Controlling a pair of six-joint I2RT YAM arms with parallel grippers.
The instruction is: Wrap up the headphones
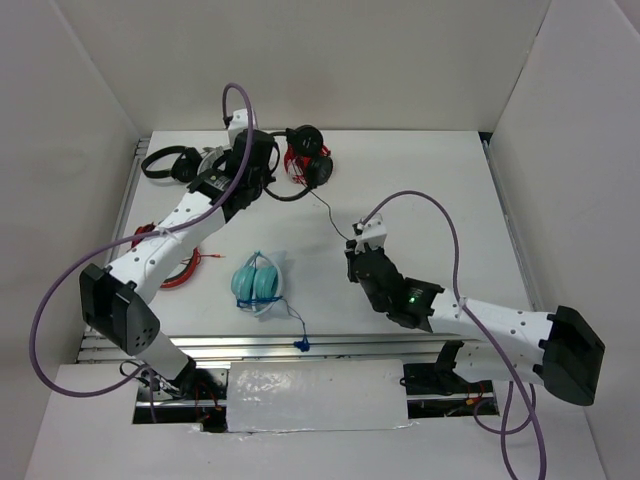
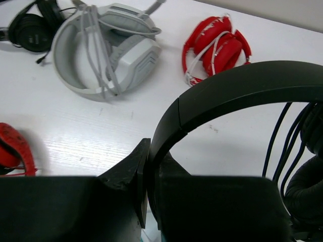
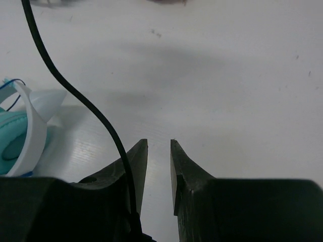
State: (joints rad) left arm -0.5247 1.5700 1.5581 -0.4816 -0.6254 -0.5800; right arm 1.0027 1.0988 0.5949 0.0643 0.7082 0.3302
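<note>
The all-black headphones are lifted at the back of the table. My left gripper is shut on their thin headband, which is pinched between my left gripper's fingertips. Several cable strands hang beside an earcup. The long black cable runs from the headphones to my right gripper. In the right wrist view the cable crosses the left finger. My right gripper stands slightly open with the black cable between the jaws, near their base.
Another black pair, a grey-white headset and red headphones lie at the back. Teal headphones with a blue cable lie front-centre. A red pair lies by the left arm. White walls enclose the table.
</note>
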